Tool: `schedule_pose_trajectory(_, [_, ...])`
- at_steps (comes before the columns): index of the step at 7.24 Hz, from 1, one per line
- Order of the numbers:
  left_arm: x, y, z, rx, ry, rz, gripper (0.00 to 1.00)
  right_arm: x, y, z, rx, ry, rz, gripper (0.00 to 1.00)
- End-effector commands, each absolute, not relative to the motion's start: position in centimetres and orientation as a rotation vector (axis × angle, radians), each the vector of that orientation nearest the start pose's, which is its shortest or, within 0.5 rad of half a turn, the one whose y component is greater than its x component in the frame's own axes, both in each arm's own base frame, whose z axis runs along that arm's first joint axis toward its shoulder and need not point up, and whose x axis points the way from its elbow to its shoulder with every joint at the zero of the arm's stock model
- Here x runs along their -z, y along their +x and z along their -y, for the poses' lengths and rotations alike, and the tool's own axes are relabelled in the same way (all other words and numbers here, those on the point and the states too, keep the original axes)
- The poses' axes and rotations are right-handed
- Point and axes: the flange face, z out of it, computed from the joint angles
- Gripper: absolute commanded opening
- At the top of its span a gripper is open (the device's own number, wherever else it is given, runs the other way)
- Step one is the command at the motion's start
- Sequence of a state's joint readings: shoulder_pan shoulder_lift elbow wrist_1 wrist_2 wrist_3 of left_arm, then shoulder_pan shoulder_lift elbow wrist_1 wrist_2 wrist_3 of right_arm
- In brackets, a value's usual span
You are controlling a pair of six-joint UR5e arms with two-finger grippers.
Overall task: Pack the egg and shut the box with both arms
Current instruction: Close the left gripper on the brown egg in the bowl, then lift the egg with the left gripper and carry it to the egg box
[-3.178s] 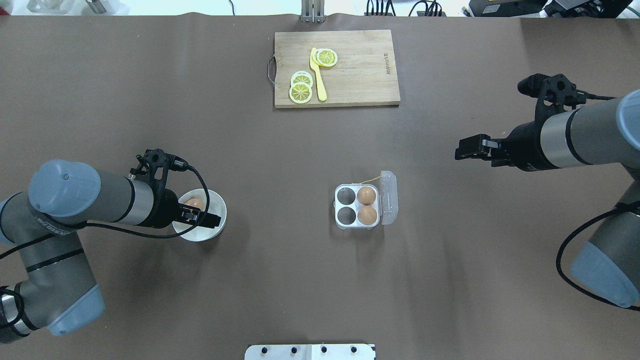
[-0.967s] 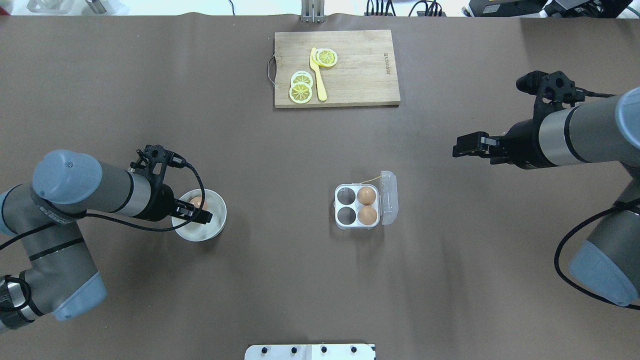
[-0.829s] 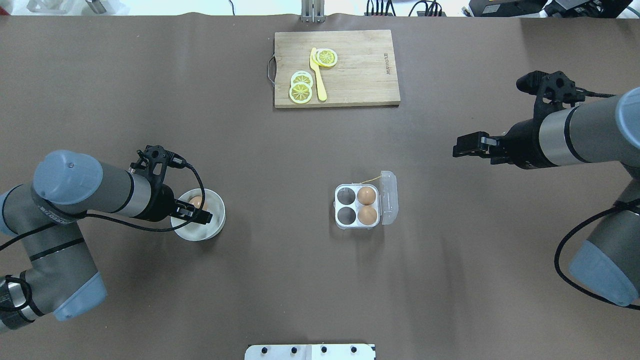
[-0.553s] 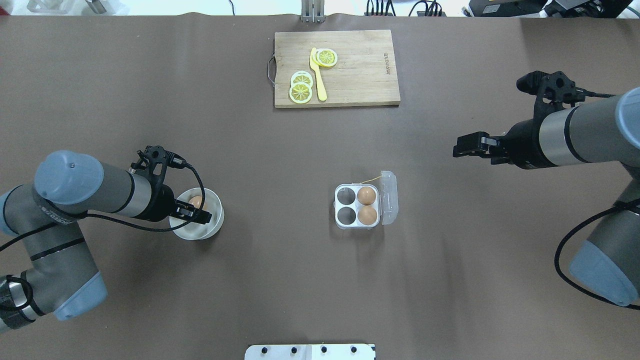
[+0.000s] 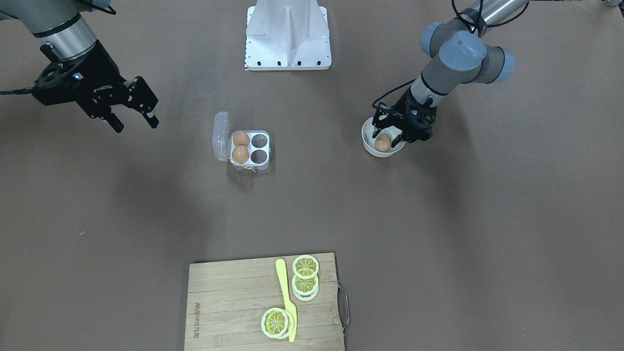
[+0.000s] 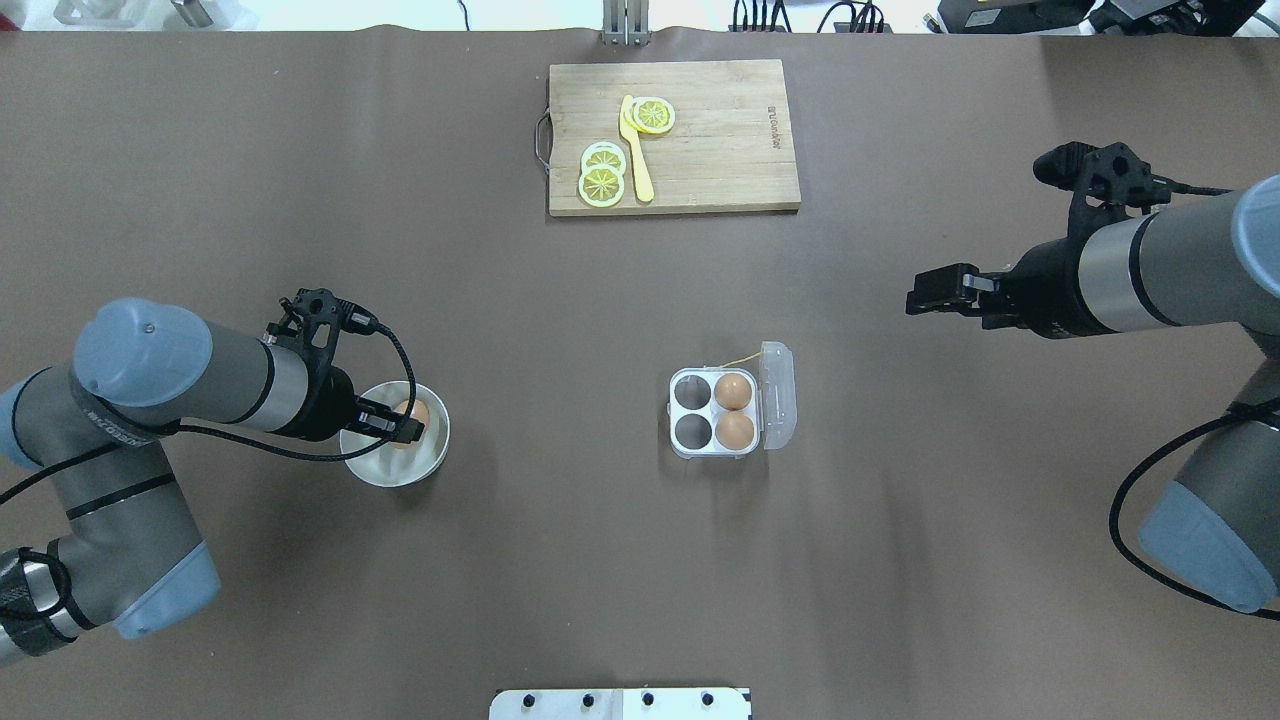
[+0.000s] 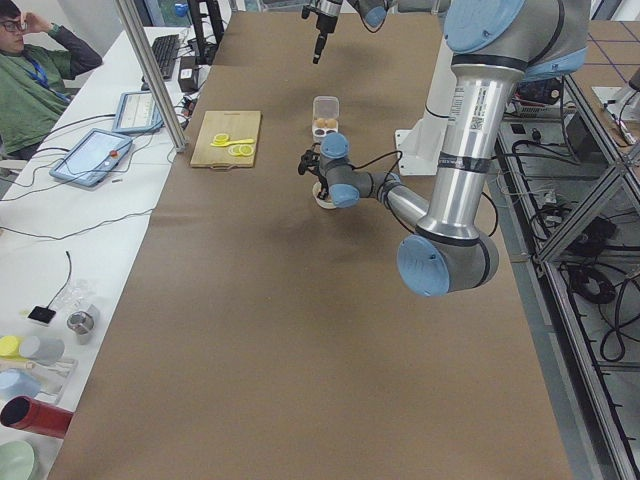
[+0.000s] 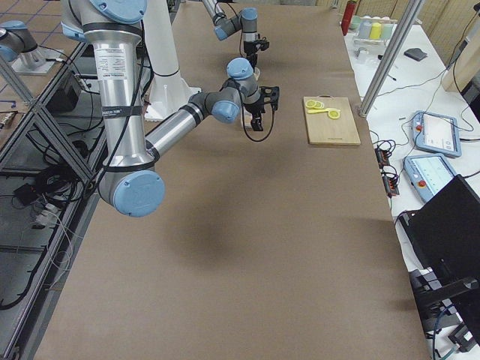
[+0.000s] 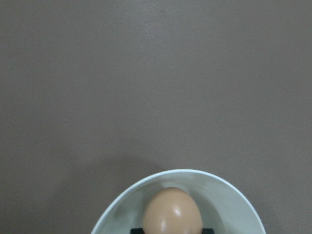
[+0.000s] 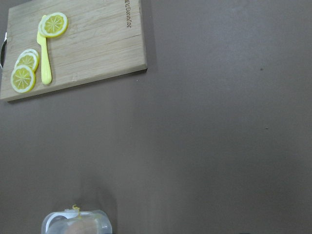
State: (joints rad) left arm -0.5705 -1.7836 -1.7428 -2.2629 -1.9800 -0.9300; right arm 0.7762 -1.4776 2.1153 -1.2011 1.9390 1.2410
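My left fingers (image 6: 398, 431) are closed on the egg (image 6: 413, 413) inside the bowl (image 6: 432, 455), toward the desk's left edge. My right fingers (image 5: 147, 113) gape wide, holding nothing (they hang near the right edge). The box (image 6: 712, 411) lies mid-desk, lid (image 6: 778, 395) open.

The brown worktop (image 6: 560, 560) carries four things. A white bowl (image 6: 400, 470) sits directly beneath the left gripper (image 6: 405, 430). The box (image 6: 712, 412), its lid open, rests between the two grippers, nearer the robot than the right gripper (image 6: 912, 300). A wooden cutting board (image 6: 720, 150) lies beyond both grippers at the far edge. A white metal stand (image 6: 620, 705) sits behind them at the near edge.
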Motion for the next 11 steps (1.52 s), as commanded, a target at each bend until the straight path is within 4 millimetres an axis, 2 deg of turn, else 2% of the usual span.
schedule_pose_trajectory(1, [-37.9,43.3,39.5,-0.268,0.335,-1.084,0.00,-31.7,-27.9,41.0,-0.219,0.237,1.025,0.89])
schedule_pose_trajectory(2, [-36.6,42.2,39.4,-0.265,0.365,-1.101,0.00,-31.7,-27.9,41.1,-0.219,0.238,1.026,0.89])
schedule_pose_trajectory(3, [-34.2,40.5,39.3,-0.262,0.404,-1.137,0.00,-31.7,-27.9,41.1,-0.218,0.236,1.025,0.90])
schedule_pose_trajectory(5, [-29.8,39.7,39.6,-0.265,0.482,-1.210,0.00,-31.6,-28.0,41.1,-0.218,0.237,1.027,0.90])
schedule_pose_trajectory(9, [-24.0,42.9,41.7,-0.252,0.657,-1.328,0.00,-31.0,-28.2,41.3,-0.213,0.243,1.037,0.90])
schedule_pose_trajectory(10, [-23.2,43.8,41.5,-0.267,0.678,-1.364,0.00,-30.9,-28.3,41.3,-0.213,0.245,1.039,0.90])
schedule_pose_trajectory(11, [-22.4,45.4,40.3,-0.303,0.699,-1.412,0.00,-30.9,-28.3,41.3,-0.213,0.245,1.039,0.90])
